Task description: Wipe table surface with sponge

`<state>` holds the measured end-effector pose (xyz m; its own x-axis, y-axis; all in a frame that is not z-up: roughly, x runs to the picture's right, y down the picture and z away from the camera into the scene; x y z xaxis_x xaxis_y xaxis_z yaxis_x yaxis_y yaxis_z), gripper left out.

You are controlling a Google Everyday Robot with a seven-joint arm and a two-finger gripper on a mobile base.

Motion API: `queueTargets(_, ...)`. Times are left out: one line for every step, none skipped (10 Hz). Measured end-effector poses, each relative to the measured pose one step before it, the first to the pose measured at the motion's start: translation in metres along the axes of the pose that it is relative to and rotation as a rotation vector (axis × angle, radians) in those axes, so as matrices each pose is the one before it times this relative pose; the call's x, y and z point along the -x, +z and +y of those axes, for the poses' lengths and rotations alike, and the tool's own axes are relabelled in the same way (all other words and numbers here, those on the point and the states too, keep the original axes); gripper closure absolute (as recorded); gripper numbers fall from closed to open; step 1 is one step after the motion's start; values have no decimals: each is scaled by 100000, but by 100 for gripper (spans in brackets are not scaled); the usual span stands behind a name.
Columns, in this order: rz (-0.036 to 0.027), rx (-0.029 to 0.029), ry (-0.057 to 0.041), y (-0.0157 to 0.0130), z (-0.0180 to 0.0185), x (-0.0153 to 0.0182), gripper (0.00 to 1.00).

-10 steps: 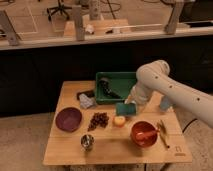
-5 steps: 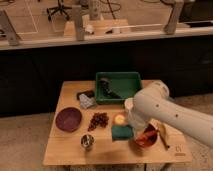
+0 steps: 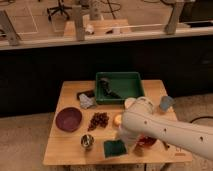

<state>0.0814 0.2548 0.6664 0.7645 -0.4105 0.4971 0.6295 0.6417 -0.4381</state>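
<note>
A dark green sponge is held above the wooden table near its front edge. My white arm reaches in from the lower right. My gripper is at the sponge's right edge, shut on it and holding it in the air. The arm hides most of the gripper.
A green bin stands at the back with dark items in it. A purple bowl, grapes, a metal cup and an orange lie nearby. A red bowl is half hidden by the arm. A crumpled bag lies beside the bin.
My arm has swung from beside the bin toward the table's front, carrying the sponge forward and left. The sponge is still in the air, to the right of the cup.
</note>
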Motion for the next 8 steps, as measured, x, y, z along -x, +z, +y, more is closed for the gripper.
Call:
queueTargets(-92,83,-432,50,-127,110,95)
queueTargets(-33,-121,39,-7,-32,-2,95)
queueTargets(151,-128,469,37,5,-85,95)
queueTargets(825,-265,976,538,-318,-243,95)
queueTargets(1171,-274,818,1220,-621,-585,95)
queueTargets(510,-132,630,760,-317,-363,95)
queueTargets(829,-191,1282,1311,-220,-772,95)
queueTargets(449,-293,668,552,-95,-411,95)
